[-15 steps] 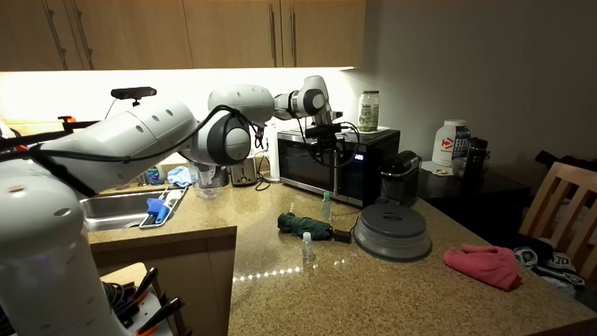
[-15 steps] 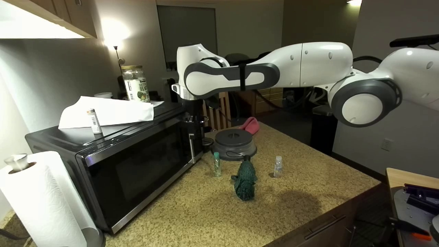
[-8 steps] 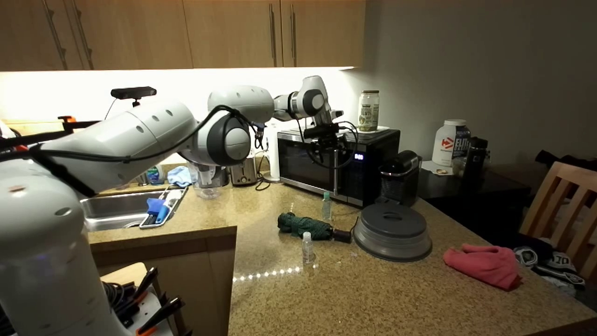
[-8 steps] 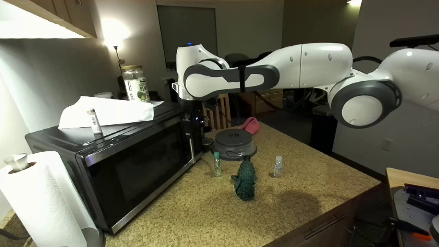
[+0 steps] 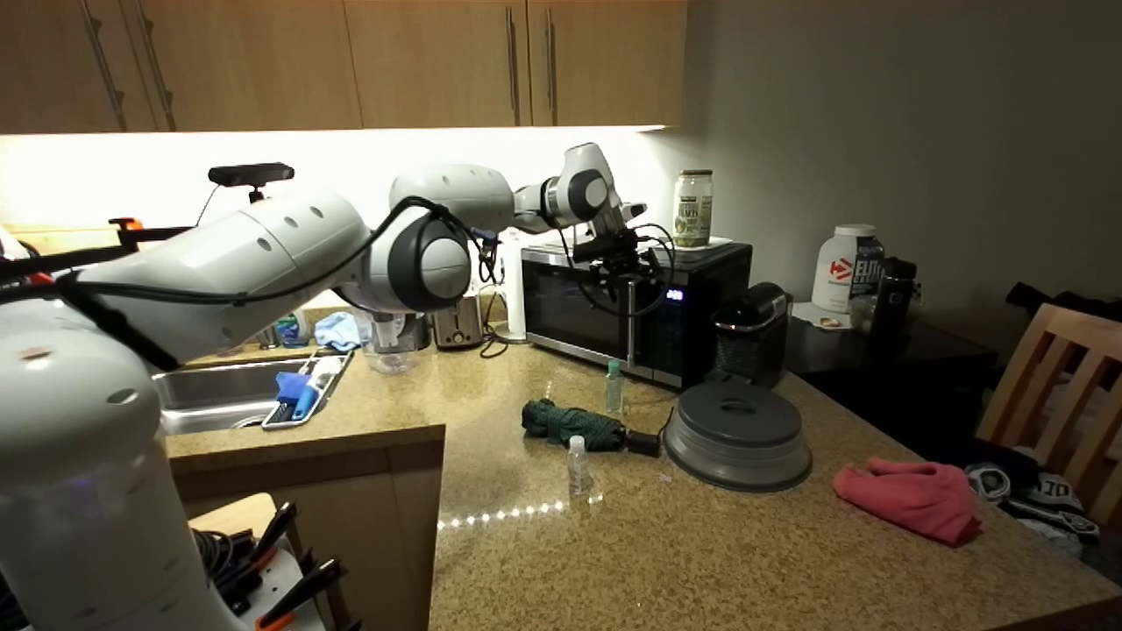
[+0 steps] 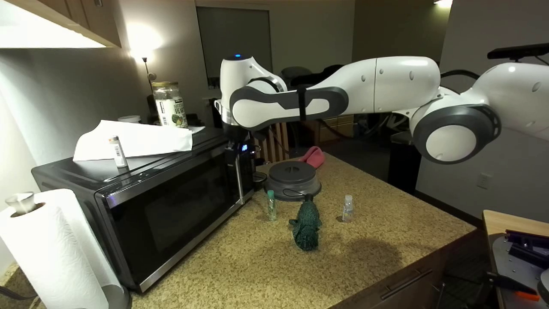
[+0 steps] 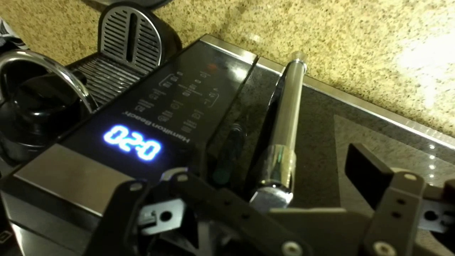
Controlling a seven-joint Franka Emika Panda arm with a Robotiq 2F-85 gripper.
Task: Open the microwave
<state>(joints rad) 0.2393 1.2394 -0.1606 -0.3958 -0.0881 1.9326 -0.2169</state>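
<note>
The black microwave (image 5: 570, 302) stands at the back of the counter with its dark glass door shut; it also shows in an exterior view (image 6: 171, 210). Its upright silver handle (image 7: 289, 106) runs through the middle of the wrist view, right of the lit clock display (image 7: 131, 142). My gripper (image 7: 270, 167) is open at the upper end of the handle, with one finger on each side of it. The fingers look apart from the handle. In both exterior views the gripper (image 5: 618, 267) (image 6: 236, 150) hangs in front of the door's upper handle end; its fingertips are hard to make out there.
A dark coffee maker (image 5: 751, 329) stands beside the microwave. A grey domed cover (image 5: 736, 429), a green umbrella (image 5: 574, 425), a green-capped bottle (image 5: 614, 390) and a clear bottle (image 5: 578, 469) are in front. A jar (image 6: 170, 105) and white sheet (image 6: 137, 139) lie on top. Paper towels (image 6: 51, 257) stand alongside.
The arm's elbow and forearm have sunk slightly. The hand has tilted a little and shifted slightly over the handle's top, uncovering the clock display in an exterior view. The door has stayed shut.
</note>
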